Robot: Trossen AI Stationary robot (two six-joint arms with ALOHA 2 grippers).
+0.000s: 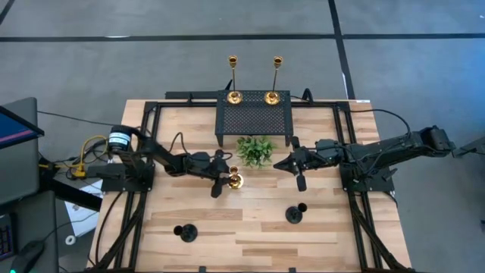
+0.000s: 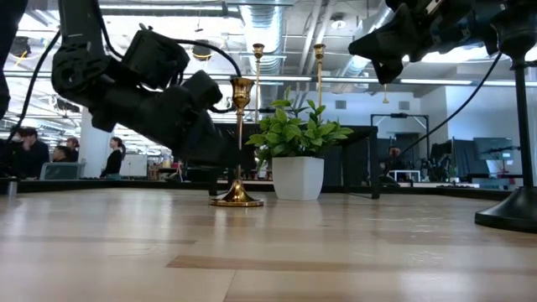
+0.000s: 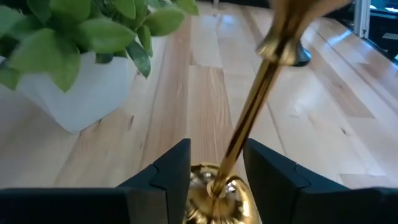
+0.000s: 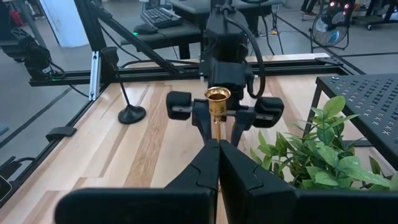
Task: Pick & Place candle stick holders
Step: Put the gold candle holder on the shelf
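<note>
A gold candle stick holder (image 1: 235, 180) stands upright on its round base (image 2: 237, 200) on the table, near the plant. My left gripper (image 3: 214, 158) is open and low over the table. Its fingers stand on either side of the holder's lower stem (image 3: 239, 140), with a gap to it on each side. My right gripper (image 4: 217, 155) (image 1: 292, 163) is shut and empty, raised above the table to the right of the plant. Two tall gold holders (image 1: 234, 97) (image 1: 271, 97) stand on the black mesh stand (image 1: 254, 117). Two black holders (image 1: 186, 233) (image 1: 295, 214) stand near the front.
A small green plant in a white pot (image 1: 255, 150) stands just behind the gold holder, between the two grippers. The mesh stand sits at the table's far edge. Bare wood lies between the two black holders. People sit in the room beyond the table (image 2: 25, 147).
</note>
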